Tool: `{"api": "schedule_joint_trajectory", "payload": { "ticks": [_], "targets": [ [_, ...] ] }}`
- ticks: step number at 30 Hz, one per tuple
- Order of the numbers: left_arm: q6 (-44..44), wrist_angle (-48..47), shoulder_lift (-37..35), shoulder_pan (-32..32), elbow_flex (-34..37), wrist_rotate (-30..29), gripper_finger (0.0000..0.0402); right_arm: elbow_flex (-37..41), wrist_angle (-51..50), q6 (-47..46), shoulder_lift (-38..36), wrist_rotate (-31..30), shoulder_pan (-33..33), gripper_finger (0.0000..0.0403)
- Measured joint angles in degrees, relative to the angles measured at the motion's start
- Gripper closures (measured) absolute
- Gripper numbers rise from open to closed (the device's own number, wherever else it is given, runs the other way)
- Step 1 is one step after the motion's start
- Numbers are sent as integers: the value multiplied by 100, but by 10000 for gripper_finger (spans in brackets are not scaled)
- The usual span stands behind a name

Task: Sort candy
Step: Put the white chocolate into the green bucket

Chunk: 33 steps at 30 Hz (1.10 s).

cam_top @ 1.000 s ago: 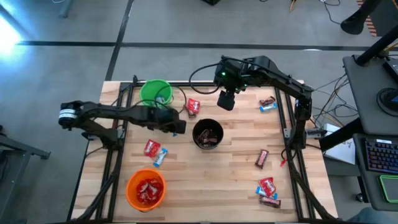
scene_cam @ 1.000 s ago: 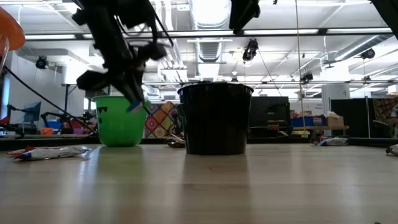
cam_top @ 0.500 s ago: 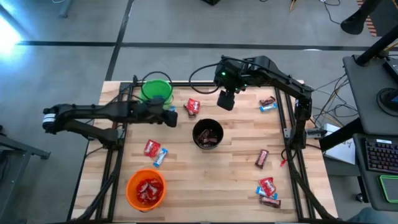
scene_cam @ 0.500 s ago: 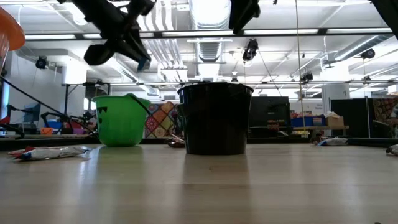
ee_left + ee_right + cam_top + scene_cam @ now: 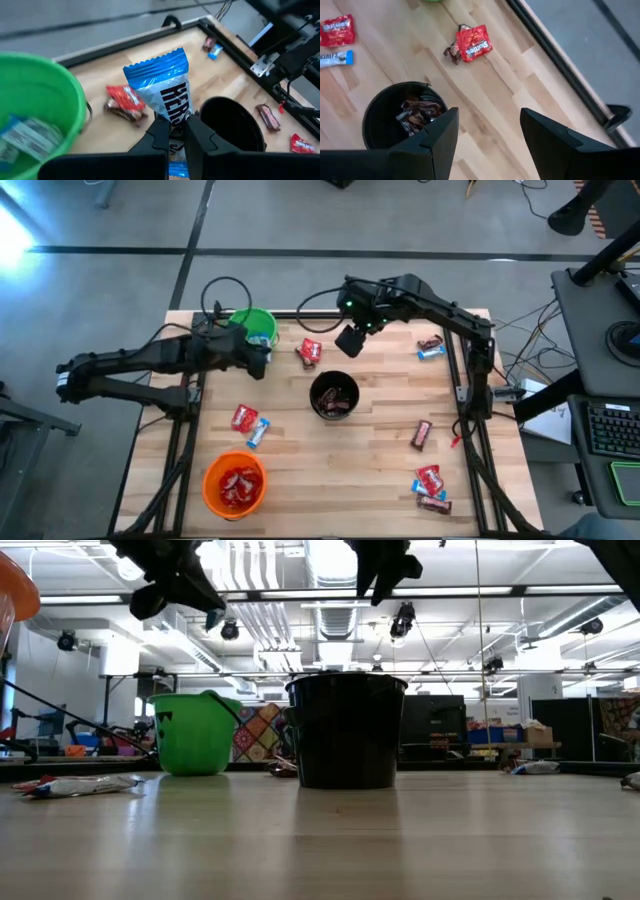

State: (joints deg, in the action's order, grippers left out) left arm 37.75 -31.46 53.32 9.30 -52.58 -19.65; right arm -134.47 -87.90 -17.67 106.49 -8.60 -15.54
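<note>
Just beside the green cup [image 5: 252,327], the left gripper [image 5: 172,131] pinches a blue candy bar [image 5: 165,90] tight. It should go right over the cup, then let go. The right gripper [image 5: 487,132] waits half open and empty above the black cup [image 5: 333,395].
</note>
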Motion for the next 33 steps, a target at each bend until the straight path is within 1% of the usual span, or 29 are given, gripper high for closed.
{"api": "schedule_joint_trajectory", "payload": {
  "ticks": [6,11,14,17,21,24,26,28,33],
  "targets": [
    [-746,-101,-384,354,0,-11,401,2,30,-215,244,-48,127,195],
    [-1011,-664,-533,1041,-2,-81,401,4,36,-505,364,-48,141,195],
    [-1260,-920,-480,1532,-2,-15,401,4,40,-531,371,-48,145,195],
    [-1663,-812,-361,2034,-2,216,401,4,41,-532,370,-47,176,195],
    [-1938,-734,-131,2696,-2,290,401,7,36,-514,348,-45,282,195],
    [-2124,-724,57,3074,-2,671,401,7,20,-414,325,-44,360,195],
    [-2240,-645,192,3214,-2,971,401,7,-6,-318,323,-44,396,195],
    [-2320,-499,315,3282,-2,1108,399,9,-19,-232,300,-44,420,195],
    [-2374,-120,601,3301,-2,1140,395,9,-26,-187,225,-46,429,195]
  ]
}}
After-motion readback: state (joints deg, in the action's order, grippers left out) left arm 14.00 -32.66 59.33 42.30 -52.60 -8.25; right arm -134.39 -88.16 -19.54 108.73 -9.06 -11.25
